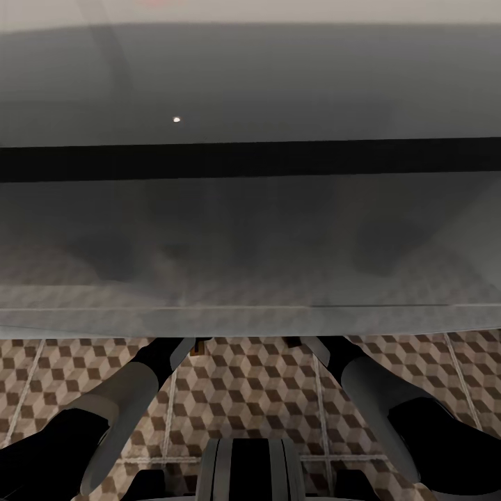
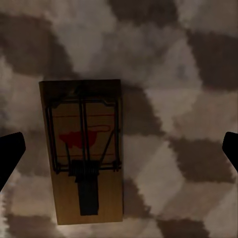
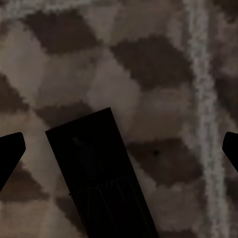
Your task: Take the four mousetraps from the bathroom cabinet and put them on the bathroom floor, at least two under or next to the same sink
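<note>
A tan mousetrap (image 2: 84, 153) with dark wire and a red mark lies flat on the cube-patterned bathroom floor (image 2: 188, 99). My left gripper (image 2: 119, 153) hovers over it, open, one fingertip (image 2: 10, 148) on each side and clear of the board. A second mousetrap (image 3: 99, 173), dark in shadow, lies on the floor (image 3: 148, 64) below my open right gripper (image 3: 119, 153). In the head view both forearms reach under the front of the sink's pale vanity (image 1: 250, 229), which hides the hands. A tan corner (image 1: 197, 346) peeks out by the left forearm. The cabinet is in view.
The vanity's lower edge (image 1: 250, 309) spans the whole head view, low over the wrists. Patterned floor tiles (image 1: 243, 390) with pale grout lines lie between my arms. My own trunk (image 1: 250, 470) is at the picture's bottom.
</note>
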